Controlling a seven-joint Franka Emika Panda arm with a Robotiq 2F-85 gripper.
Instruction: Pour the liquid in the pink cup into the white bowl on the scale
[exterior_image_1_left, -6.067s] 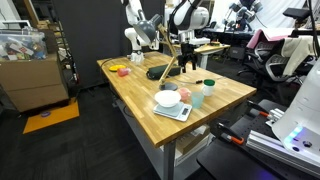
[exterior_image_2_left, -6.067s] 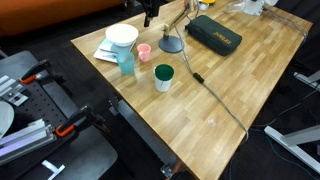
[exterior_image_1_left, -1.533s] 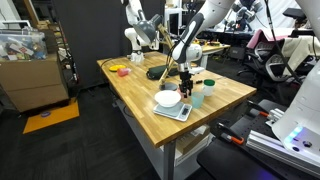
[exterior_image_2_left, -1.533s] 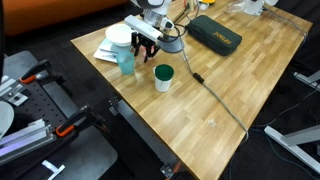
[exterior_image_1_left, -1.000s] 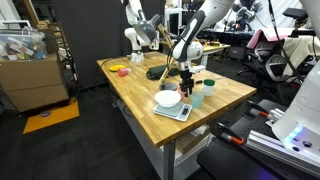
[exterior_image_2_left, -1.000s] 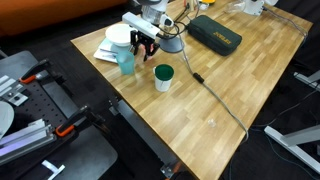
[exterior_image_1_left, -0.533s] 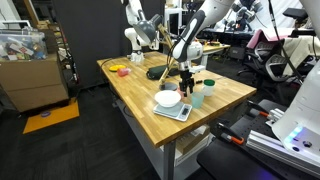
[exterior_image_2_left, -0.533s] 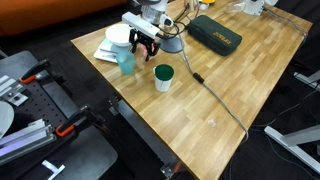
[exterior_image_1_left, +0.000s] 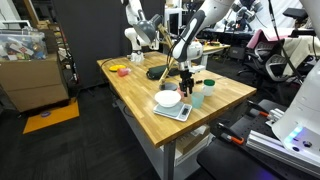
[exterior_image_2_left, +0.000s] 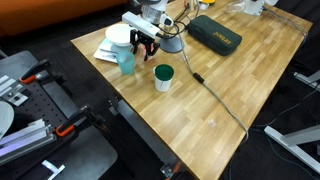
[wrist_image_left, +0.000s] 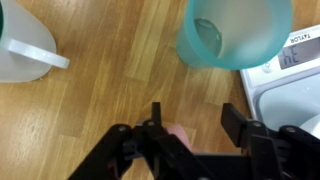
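Cup: The small pinkish-red mug stands by the worktop corner that carries the scale, just beside a pale mint translucent cup (exterior_image_2_left: 126, 62). Only a sliver of it shows, in the wrist view.
Bowl and scale: The round glossy white bowl (exterior_image_2_left: 121, 34) sits on the flat silver-grey kitchen scale (exterior_image_2_left: 106, 52), closer to that corner than the mug.
Handling: Probably light, rigid and smooth-walled (and open-topped, so any early tilt would spill). A side hold across the mid-wall looks soundest, kept level until the cup is over the bowl.
Arm: The Franka arm reaches in from above, wrist pointing down at the wood, with the Robotiq gripper (exterior_image_2_left: 145, 48) low around the mug.
Fingers: Spread, with one dark finger (wrist_image_left: 150, 140) on either side of the mug. Bare wood shows beside the cup, so it is not clamped.
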